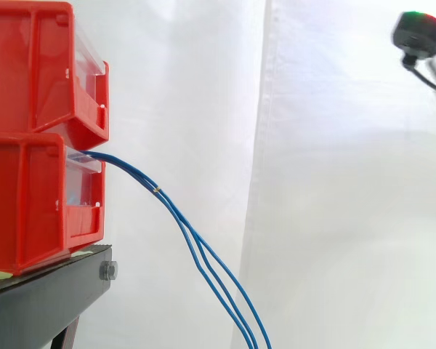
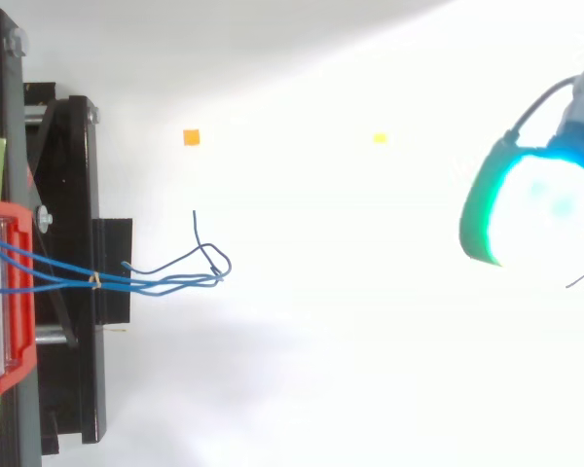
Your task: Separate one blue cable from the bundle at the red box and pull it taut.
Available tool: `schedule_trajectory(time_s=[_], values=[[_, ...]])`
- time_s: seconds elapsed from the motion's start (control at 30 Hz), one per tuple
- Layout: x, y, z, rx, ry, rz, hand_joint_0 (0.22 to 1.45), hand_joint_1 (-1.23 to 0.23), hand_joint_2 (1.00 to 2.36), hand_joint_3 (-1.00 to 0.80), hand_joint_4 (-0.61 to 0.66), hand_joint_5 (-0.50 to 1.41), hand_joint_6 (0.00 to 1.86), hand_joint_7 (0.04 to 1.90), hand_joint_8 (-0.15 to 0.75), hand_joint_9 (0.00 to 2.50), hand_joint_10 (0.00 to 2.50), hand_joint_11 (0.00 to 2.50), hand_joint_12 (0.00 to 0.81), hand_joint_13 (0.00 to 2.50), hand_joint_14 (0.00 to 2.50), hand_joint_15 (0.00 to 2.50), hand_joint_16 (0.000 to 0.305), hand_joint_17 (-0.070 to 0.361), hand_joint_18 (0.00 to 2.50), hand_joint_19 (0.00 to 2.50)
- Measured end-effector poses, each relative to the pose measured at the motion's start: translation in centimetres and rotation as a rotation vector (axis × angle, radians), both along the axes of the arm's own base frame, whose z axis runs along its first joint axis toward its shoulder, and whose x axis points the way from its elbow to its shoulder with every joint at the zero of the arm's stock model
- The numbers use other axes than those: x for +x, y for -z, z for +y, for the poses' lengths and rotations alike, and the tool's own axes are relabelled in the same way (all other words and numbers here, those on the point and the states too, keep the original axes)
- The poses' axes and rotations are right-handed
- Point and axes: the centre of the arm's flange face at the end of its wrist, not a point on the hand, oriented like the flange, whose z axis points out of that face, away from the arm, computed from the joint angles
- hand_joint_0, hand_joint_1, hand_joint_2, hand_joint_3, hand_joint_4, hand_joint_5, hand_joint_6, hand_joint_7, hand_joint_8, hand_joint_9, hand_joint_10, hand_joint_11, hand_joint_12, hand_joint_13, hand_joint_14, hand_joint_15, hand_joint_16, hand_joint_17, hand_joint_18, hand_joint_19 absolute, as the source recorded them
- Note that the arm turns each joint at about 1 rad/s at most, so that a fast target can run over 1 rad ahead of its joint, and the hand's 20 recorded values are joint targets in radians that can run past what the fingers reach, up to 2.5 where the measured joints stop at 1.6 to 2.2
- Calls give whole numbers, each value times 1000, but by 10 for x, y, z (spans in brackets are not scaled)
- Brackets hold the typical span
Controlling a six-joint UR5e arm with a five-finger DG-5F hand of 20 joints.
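Bins (image 1: 36,73): two, red, stacked on one black stand (image 1: 43,298). From the lower bin (image 1: 29,203) comes a bundle of blue cables (image 1: 196,247); three strands can be counted, bound by one small tie (image 1: 158,190) just outside the bin. Past the tie they spread and sag slack below the stand's edge. From above, their free ends curl in a loose loop. One hand (image 2: 535,209) hangs high at the right, glowing green and cyan, well apart from the cables. Whether it is spread or closed cannot be told.
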Motion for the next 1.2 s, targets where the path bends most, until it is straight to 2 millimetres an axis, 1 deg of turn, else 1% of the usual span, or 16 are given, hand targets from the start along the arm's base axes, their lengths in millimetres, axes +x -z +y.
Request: schedule_trajectory(time_s=[0.17,0.23,0.33,0.5,0.57,0.67,0.8,1.07,1.2], values=[[25,20,-3,-9,67,-68,523,-775,1000,-500,201,-225,503,874,296,433,12,369,381,333,9,239,47,105,472,449],[35,28,-4,-22,91,-98,523,-754,1000,-500,204,-225,503,876,297,434,12,370,379,333,9,240,46,103,464,442],[47,32,-6,-50,125,-157,523,-741,1000,-500,205,-224,503,878,299,436,13,374,379,337,9,249,46,103,464,450],[56,32,-7,-89,161,-212,523,-713,1000,-500,212,-221,503,881,301,438,14,372,378,345,10,248,45,102,463,440],[57,36,-8,-103,173,-206,524,-707,1000,-500,212,-221,503,881,303,445,12,379,378,347,10,249,45,102,463,441],[61,47,-9,-116,180,-185,526,-702,1000,-500,213,-221,503,881,304,446,12,379,377,353,9,255,45,102,463,434],[71,69,-8,-124,183,-152,527,-698,1000,-500,216,-219,503,883,307,451,15,384,374,359,10,257,45,100,466,441],[85,90,-4,-165,210,-107,536,-670,1000,-500,221,-217,503,889,309,462,13,392,370,379,10,270,44,98,481,440],[96,107,0,-176,224,-79,535,-664,1000,-500,222,-216,503,890,311,468,13,394,370,383,10,267,44,98,483,440]])
